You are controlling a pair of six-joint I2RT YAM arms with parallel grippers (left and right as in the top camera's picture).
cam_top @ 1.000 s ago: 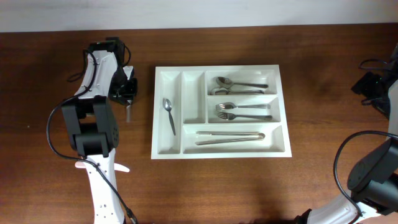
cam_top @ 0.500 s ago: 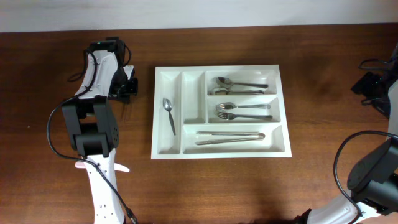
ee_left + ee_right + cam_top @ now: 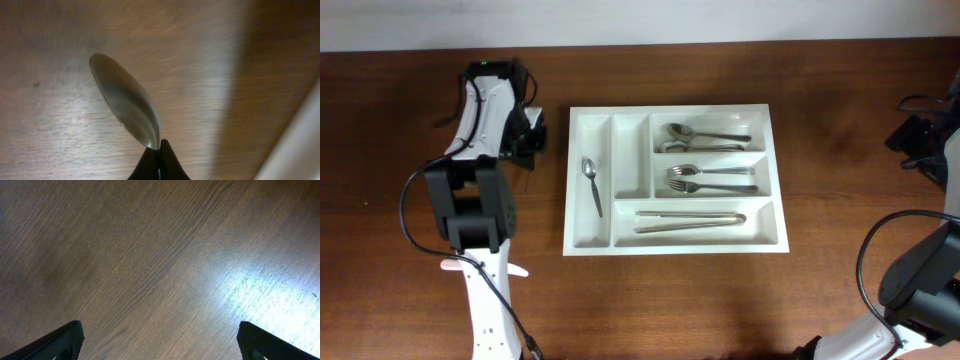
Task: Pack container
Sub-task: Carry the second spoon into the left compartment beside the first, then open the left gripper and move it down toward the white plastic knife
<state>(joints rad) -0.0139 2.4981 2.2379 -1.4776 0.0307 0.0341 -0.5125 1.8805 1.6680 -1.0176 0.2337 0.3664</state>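
left gripper is pinching a shiny smooth oval metal spoon above the grainy brown wooden table, right gripper is hanging spread wide

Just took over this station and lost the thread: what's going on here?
The left pincer is shut on a spoon, just left of the white cutlery tray and not yet in it. The tray already holds a teaspoon in its leftmost narrow slot, plus spoons, forks and long utensils in the three wide ones; the second narrow slot is empty. The right pincer is open over bare table at the far right, holding nothing.
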